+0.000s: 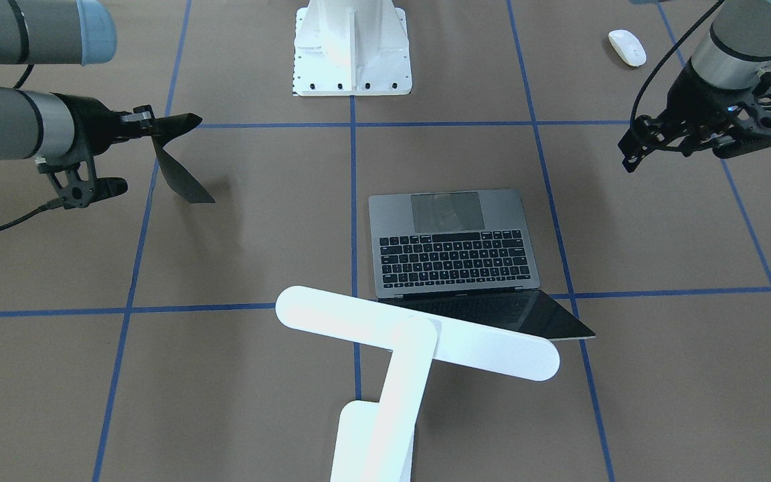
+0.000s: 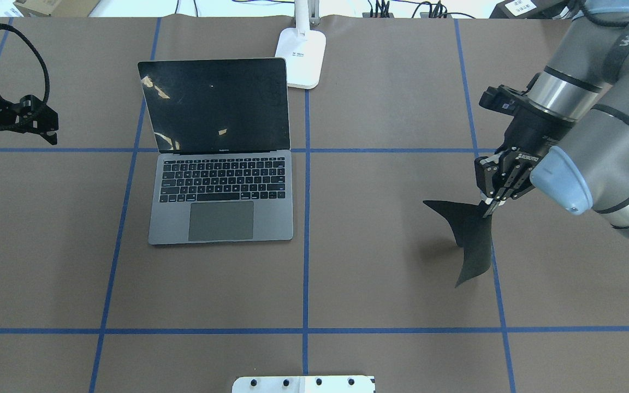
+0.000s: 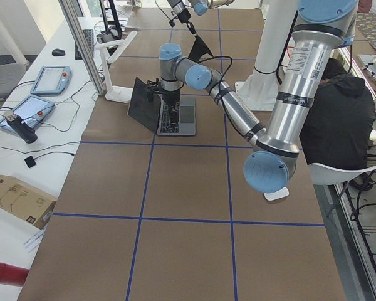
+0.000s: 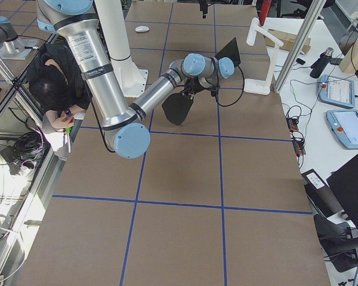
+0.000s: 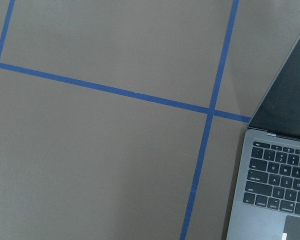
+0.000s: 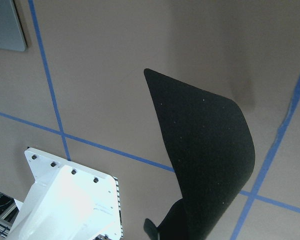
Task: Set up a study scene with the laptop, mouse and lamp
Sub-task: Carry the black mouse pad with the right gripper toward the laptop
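The laptop (image 1: pixel 452 248) (image 2: pixel 221 180) lies open in the middle of the table, with its dark screen toward the lamp (image 1: pixel 419 335). The lamp's base (image 2: pixel 301 57) stands just behind the screen's right corner. A small white mouse (image 1: pixel 627 47) rests on the robot's side of the table, close to the left arm. The left gripper (image 1: pixel 632 152) hovers above the table off to the laptop's left. It holds nothing, and its finger gap does not show clearly. My right gripper (image 2: pixel 490 209) is shut on one corner of a black pad (image 2: pixel 470 234) (image 6: pixel 205 165). The pad hangs bent, off to the laptop's right.
The white ribbed pedestal (image 1: pixel 352 47) (image 2: pixel 303 383) stands bolted at the robot's edge of the table. Blue tape lines grid the brown surface. A person (image 3: pixel 338 119) sits beside the table's robot side. Tablets (image 3: pixel 53 78) and cables lie on a side bench.
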Motion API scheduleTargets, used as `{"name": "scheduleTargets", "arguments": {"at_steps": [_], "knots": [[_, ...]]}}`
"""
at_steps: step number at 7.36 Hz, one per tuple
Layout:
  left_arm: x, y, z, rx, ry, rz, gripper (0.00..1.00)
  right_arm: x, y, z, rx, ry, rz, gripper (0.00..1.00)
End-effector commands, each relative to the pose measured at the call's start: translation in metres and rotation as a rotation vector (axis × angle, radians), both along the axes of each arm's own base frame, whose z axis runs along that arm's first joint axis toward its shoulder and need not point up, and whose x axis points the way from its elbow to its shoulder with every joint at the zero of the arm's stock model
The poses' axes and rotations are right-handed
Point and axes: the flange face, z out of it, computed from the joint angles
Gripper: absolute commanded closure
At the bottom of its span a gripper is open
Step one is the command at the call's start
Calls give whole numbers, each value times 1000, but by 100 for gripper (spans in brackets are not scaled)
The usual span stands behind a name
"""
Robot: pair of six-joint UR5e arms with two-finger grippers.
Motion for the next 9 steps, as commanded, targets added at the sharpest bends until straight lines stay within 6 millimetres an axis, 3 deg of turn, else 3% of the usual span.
{"name": "scheduleTargets", "arguments": {"at_steps": [1,3,5,7,9], "knots": [[1,-2,2,-5,-3,-1,0,-48,-9,-1,-44,8,73,100],[4,-9,9,-10,-9,4,0,-85,-30,6,-74,6,109,100],[9,-18,11,4,2,-2,0,-121,-58,-13,-55,-3,106,100],[9,-20,14,0,-1,-3,0,-143,-64,-28,-40,-13,91,100],[10,-21,16,-2,-3,-1,0,-166,-77,-24,-13,-2,96,100]]}}
